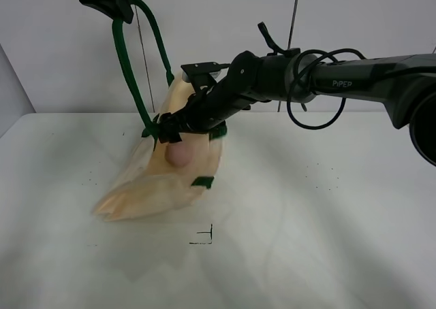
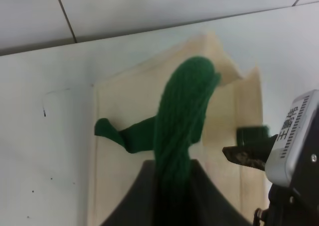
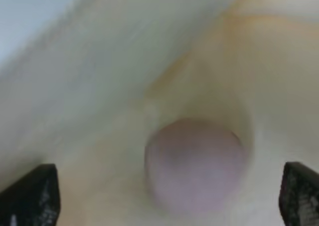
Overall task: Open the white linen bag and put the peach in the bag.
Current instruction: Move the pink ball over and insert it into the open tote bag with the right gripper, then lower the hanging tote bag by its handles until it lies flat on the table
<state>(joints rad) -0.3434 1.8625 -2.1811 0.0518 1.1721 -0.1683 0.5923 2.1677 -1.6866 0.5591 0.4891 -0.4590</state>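
Exterior high view: the left arm's fingers hold up the white linen bag by its green strap handle, soft cloth sagging onto the surface, the peach inside its mouth below the right arm's fingers. Left wrist view: they clench that thick woven green strap handle, probably the surest hold on limp fabric. Right wrist view: fingers spread and empty, the round, likely bruisable peach lying clear of them in cream folds.
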